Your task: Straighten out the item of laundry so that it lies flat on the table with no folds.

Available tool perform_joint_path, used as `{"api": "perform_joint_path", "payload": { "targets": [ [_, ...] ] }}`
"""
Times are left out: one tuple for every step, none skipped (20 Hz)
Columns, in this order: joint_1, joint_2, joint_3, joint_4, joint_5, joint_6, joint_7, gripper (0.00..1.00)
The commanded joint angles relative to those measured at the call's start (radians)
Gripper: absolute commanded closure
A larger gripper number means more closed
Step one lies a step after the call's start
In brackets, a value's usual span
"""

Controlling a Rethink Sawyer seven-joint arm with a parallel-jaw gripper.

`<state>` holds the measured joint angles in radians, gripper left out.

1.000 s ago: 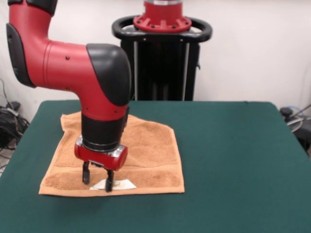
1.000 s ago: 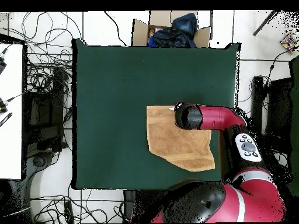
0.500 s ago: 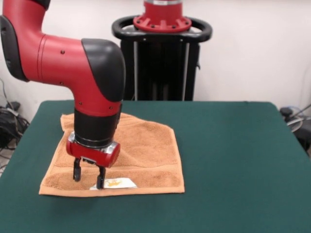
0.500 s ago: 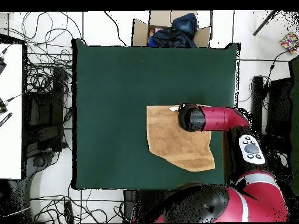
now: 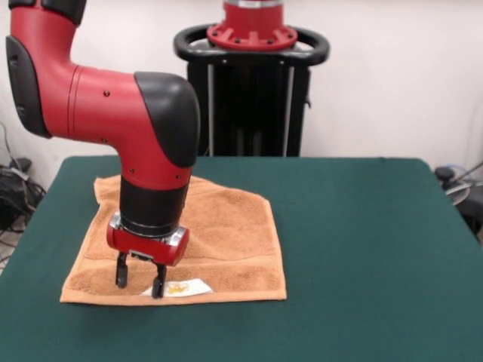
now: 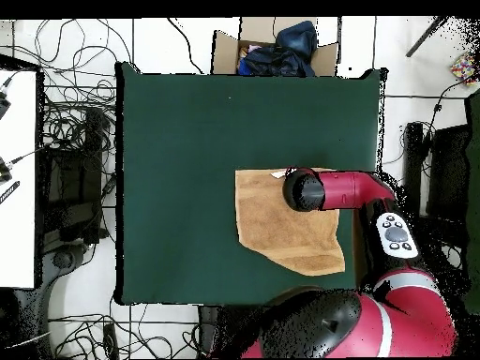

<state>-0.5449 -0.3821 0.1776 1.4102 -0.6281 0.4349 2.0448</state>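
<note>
The orange-tan towel (image 5: 226,234) lies spread on the dark green table (image 5: 362,249) at its left side in the front view, with a small white tag (image 5: 181,287) at its near edge. In the overhead view the towel (image 6: 272,220) lies right of the table's (image 6: 187,141) middle, partly under the arm. My gripper (image 5: 139,283) points straight down over the towel's near band, just left of the tag. Its two fingers stand apart with nothing between them, tips at or just above the cloth. The overhead view hides the gripper under the wrist (image 6: 304,190).
The black pedestal (image 5: 253,90) stands at the table's far side. A cardboard box with dark clothes (image 6: 277,49) sits beyond the table's top edge in the overhead view. Cables (image 6: 70,141) lie on the floor to the left.
The gripper moved left along the towel's near band, then shifted slightly back right and lower. The towel has not moved; the tag shows more fully.
</note>
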Motion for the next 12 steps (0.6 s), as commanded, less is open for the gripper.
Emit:
{"api": "perform_joint_path", "payload": {
  "targets": [
    [-0.003, 0.081, 0.008, 0.059, -0.065, 0.032, -0.092, 0.00],
    [-0.017, 0.070, 0.022, 0.069, -0.056, 0.048, -0.112, 0.00],
    [-0.026, 0.055, 0.032, 0.081, -0.052, 0.056, -0.128, 0.00],
    [-0.033, 0.039, 0.040, 0.092, -0.048, 0.062, -0.139, 0.00],
    [-0.037, 0.029, 0.044, 0.098, -0.045, 0.065, -0.142, 0.00],
    [-0.042, 0.018, 0.049, 0.105, -0.042, 0.069, -0.146, 0.00],
    [-0.043, 0.011, 0.049, 0.109, -0.042, 0.067, -0.143, 0.00],
    [-0.048, 0.008, 0.054, 0.113, -0.040, 0.067, -0.145, 0.00],
    [-0.053, 0.005, 0.058, 0.118, -0.039, 0.066, -0.147, 0.00],
    [-0.060, 0.005, 0.066, 0.123, -0.035, 0.068, -0.152, 0.00],
    [-0.066, 0.005, 0.072, 0.125, -0.033, 0.069, -0.155, 0.00],
    [-0.071, 0.003, 0.076, 0.128, -0.031, 0.072, -0.159, 0.00]
  ]
}}
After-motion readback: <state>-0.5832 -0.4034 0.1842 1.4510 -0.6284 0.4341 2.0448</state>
